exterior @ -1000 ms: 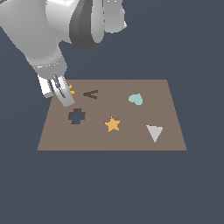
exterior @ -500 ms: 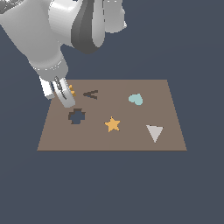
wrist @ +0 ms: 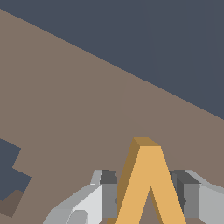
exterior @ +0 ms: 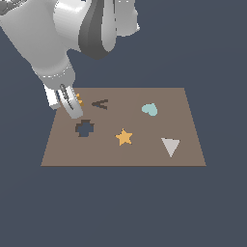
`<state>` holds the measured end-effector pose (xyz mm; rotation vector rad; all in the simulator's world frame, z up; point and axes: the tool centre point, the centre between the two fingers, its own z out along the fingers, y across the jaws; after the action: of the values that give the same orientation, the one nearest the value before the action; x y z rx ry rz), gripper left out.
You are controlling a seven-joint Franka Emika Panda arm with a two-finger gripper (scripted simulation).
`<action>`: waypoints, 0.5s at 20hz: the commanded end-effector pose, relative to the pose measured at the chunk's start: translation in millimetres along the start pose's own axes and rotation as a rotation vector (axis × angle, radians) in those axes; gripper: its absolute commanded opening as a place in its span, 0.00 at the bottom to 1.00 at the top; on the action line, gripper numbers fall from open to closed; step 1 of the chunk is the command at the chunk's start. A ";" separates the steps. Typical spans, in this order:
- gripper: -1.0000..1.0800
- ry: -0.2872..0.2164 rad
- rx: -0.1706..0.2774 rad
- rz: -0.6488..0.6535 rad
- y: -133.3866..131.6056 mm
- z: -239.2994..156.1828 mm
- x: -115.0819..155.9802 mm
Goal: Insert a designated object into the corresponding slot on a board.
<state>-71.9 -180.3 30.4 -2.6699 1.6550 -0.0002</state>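
The designated object (wrist: pixel 146 183), a flat orange A-shaped piece, lies on the brown board (wrist: pixel 65 96) between my two fingers (wrist: pixel 107 192). Both pads press against its limbs, so my gripper (wrist: pixel 148 194) is shut on it. In the exterior view my gripper (exterior: pixel 75 112) stands at the board's (exterior: pixel 144 155) back corner on the exterior view's left, and only a sliver of the orange piece (exterior: pixel 79 100) shows beside it. The slot (exterior: pixel 100 103), a dark A-shaped recess, lies just to the exterior view's right of the gripper.
A cross-shaped dark-blue hole (exterior: pixel 85 128) sits just in front of my gripper and also shows in the wrist view as the cross-shaped hole (wrist: pixel 8 175). An orange star (exterior: pixel 124 137), a teal heart (exterior: pixel 150 109) and a pale triangle (exterior: pixel 170 146) rest on the board.
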 end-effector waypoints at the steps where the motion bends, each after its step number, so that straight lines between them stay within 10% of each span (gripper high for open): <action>1: 0.00 0.000 0.000 0.009 -0.7 -0.2 -2.2; 10: 0.00 0.000 0.000 0.109 -5.3 -2.2 -21.0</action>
<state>-75.9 -163.5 32.0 -2.5943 1.7709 0.0003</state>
